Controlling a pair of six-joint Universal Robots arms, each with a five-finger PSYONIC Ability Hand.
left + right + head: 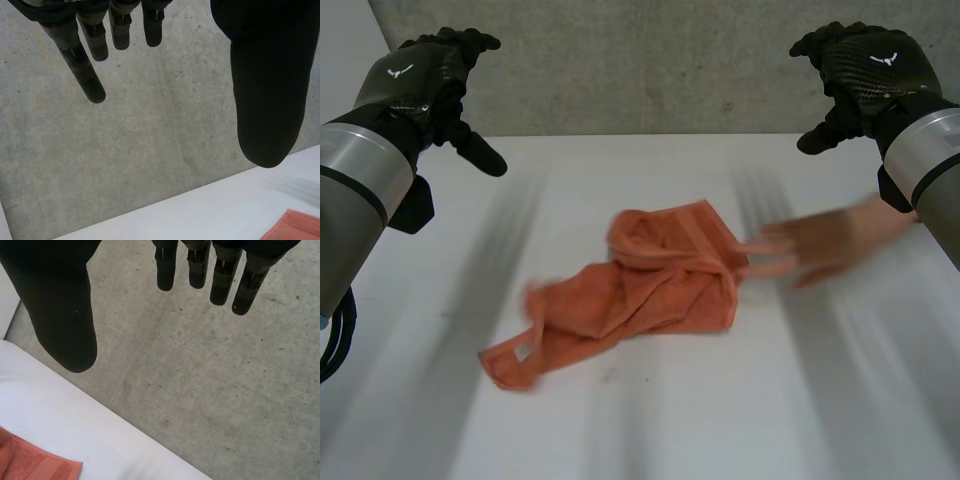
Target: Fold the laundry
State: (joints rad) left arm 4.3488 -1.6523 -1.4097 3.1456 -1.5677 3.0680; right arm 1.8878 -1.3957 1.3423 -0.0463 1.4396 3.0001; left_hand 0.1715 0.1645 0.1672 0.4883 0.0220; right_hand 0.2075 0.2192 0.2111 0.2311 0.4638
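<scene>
- Head view: the orange towel [640, 290] lies crumpled on the white table [770, 410], below and between your two hands and well apart from both.
  - Its long axis runs on a slant. A thin trailing end lies on the left hand's side, and the bunched, doubled-over end lies toward the right hand.
  - The left hand [425, 80] and the right hand [860, 70] hang raised over the table's far edge, fingers loosely spread, holding nothing.
  - Neither hand looks clearly nearer the towel.
  - A person's hand [820, 245] reaches in beneath your right hand, its fingertips at the towel's bunched end. I judge that side is blocked for now.
- Left wrist view: the left hand [267, 100] shows its thumb set wide from its straight fingers [87, 75], with nothing between them.
  - Beyond the palm is the concrete wall [125, 150].
  - A corner of the orange towel [297, 227] peeks in past the thumb tip, on the table, well clear of the fingers.
- Right wrist view: the right hand [60, 315] is likewise spread and empty, its fingers [220, 275] straight.
  - A hemmed edge of the orange towel [30, 462] lies beyond the thumb, apart from it.
  - To reach the towel, either hand has to drop and turn toward its thumb side.
</scene>
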